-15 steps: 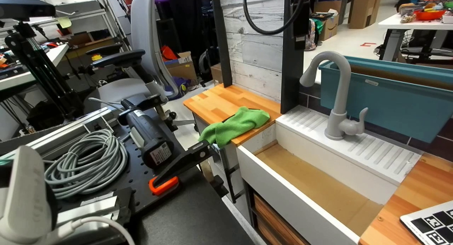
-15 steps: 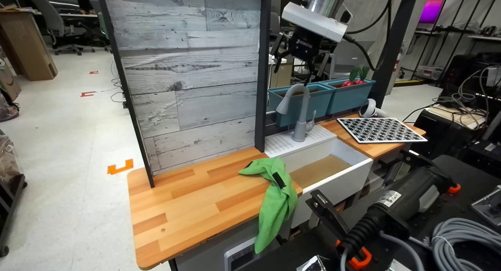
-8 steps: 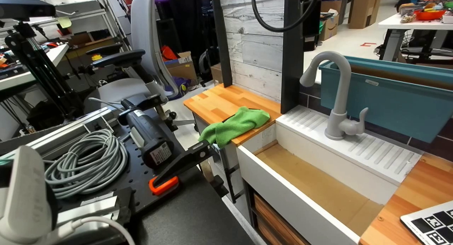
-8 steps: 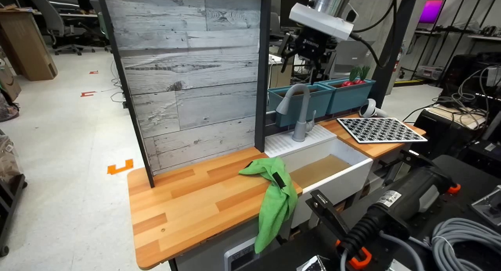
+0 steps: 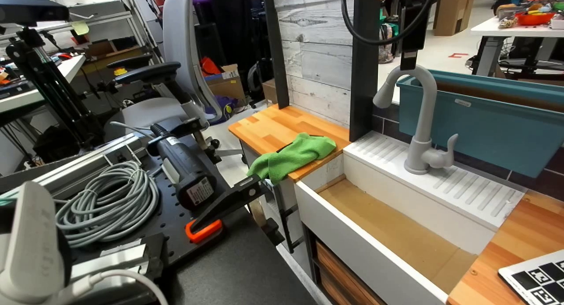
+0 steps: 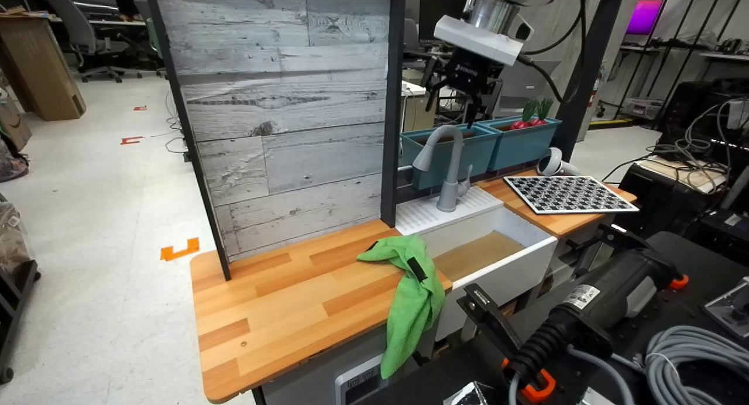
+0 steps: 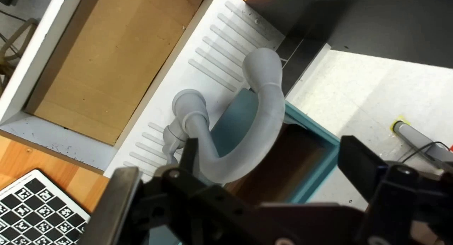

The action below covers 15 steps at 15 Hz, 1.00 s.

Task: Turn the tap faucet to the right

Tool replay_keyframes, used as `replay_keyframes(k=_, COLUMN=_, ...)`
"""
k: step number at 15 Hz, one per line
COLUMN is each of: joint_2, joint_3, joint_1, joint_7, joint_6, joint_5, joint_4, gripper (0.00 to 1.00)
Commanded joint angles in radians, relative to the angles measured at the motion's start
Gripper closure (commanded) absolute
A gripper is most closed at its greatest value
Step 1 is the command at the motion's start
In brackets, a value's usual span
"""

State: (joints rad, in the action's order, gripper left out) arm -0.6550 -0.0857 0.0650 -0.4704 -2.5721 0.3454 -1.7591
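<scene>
The tap faucet is a matte grey gooseneck, upright on the white sink ledge in both exterior views (image 5: 427, 111) (image 6: 453, 162). Its small lever (image 5: 449, 150) is at the side of the thick base. My gripper (image 6: 450, 117) is open and empty, pointing down above the tap's arch. In an exterior view one dark finger (image 5: 409, 60) overlaps the top of the arch. In the wrist view the open jaws (image 7: 269, 151) show the arched spout (image 7: 270, 110) between them, closer to the left finger. I cannot tell whether that finger touches the tap.
Teal planters (image 6: 521, 144) stand just behind the tap. A dark post (image 6: 393, 100) and wood-look panel (image 5: 317, 67) rise beside the sink (image 5: 370, 243). A green cloth (image 6: 409, 288) hangs over the counter edge. A checkered board (image 6: 567, 194) lies on the far counter.
My gripper has moved right in both exterior views and turned slightly. It has moved level, so a finger now overlaps the top of the arch. The tap has not moved.
</scene>
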Motion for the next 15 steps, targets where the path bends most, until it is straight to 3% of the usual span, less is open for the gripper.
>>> replay_keyframes(k=1, joint_2=-0.060, joint_3=-0.031, joint_1=-0.011, joint_7=-0.031, joint_6=0.031, joint_5=-0.028, joint_4=0.055, gripper=0.00)
replay_keyframes(k=4, joint_2=-0.088, joint_3=-0.044, joint_1=-0.010, joint_7=-0.034, joint_6=0.039, joint_5=-0.033, joint_4=0.067, gripper=0.00)
replay_keyframes(k=6, joint_2=-0.103, joint_3=-0.053, joint_1=-0.013, joint_7=-0.039, joint_6=0.052, joint_5=-0.040, joint_4=0.079, gripper=0.26)
replay_keyframes(k=13, joint_2=-0.128, joint_3=-0.059, joint_1=-0.022, joint_7=-0.045, joint_6=0.087, joint_5=-0.057, joint_4=0.131, gripper=0.80)
replay_keyframes(k=15, joint_2=-0.132, joint_3=-0.062, joint_1=-0.022, joint_7=-0.048, joint_6=0.110, joint_5=-0.075, joint_4=0.137, gripper=0.91)
